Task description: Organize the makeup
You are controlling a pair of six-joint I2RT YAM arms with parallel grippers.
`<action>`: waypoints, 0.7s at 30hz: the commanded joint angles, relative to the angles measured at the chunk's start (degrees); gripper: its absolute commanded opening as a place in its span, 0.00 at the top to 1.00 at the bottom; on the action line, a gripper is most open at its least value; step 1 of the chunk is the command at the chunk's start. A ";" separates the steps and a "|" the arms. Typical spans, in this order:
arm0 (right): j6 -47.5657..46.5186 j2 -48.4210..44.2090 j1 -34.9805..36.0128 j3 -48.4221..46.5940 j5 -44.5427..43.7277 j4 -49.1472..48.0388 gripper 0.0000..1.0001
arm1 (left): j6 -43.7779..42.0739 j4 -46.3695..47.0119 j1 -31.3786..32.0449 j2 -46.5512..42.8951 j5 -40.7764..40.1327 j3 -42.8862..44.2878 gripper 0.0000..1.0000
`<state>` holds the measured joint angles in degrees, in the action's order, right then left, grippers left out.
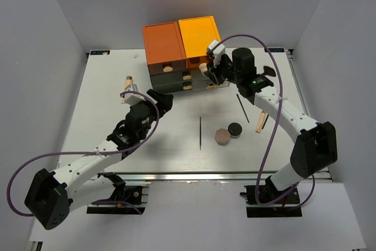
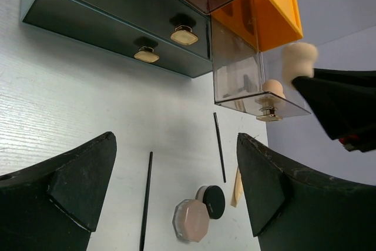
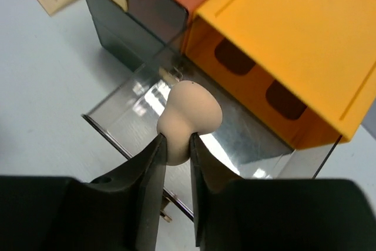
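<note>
A peach egg-shaped sponge [image 3: 189,114] is pinched at its narrow end by my right gripper [image 3: 178,145], which is shut on it above the pulled-out clear drawer [image 3: 141,119] of the orange-and-dark drawer box [image 1: 179,51]. In the left wrist view that sponge [image 2: 298,60] hangs over a second peach sponge [image 2: 271,88] lying in the drawer. On the table lie the pink puff [image 1: 222,136], black jar [image 1: 235,129], three thin black sticks [image 1: 200,132] [image 1: 242,108] and a beige tube [image 1: 259,123]. My left gripper [image 1: 161,99] hovers open in front of the box, holding nothing.
Another beige tube [image 1: 127,86] lies at the left, beside my left arm. A dark flat item [image 1: 268,71] rests right of my right wrist. White walls close in the table on three sides. The box's shut dark drawers [image 2: 117,10] face my left gripper.
</note>
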<state>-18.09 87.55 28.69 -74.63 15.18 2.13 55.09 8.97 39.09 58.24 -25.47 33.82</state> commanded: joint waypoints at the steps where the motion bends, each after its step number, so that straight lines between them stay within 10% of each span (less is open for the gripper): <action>1: -1.77 1.13 -1.44 -4.64 1.25 3.13 0.69 | -0.42 0.70 -0.42 -1.72 0.78 0.90 0.07; 6: -3.27 1.05 -2.06 -5.17 2.92 3.41 0.25 | 0.37 0.61 -0.42 -2.87 0.25 -0.34 0.07; 12: -4.06 -1.06 -3.54 -7.02 8.01 2.96 0.21 | 0.02 0.87 -0.42 -2.17 0.42 0.19 0.07; 17: -14.39 -7.12 -8.47 -5.79 34.54 5.40 0.54 | -0.07 0.78 -0.51 -1.99 0.69 0.28 0.07; 19: -32.90 -6.35 -8.47 -7.19 40.42 21.88 0.96 | 0.02 0.96 -0.59 -2.34 0.51 0.02 0.07; 21: -52.28 -4.24 -8.38 -10.95 40.20 36.38 1.00 | 0.19 1.31 -0.60 -2.43 0.43 -0.51 0.07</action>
<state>-42.19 81.87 19.59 -81.03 44.56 18.00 55.35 9.17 38.87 56.66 -25.34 33.74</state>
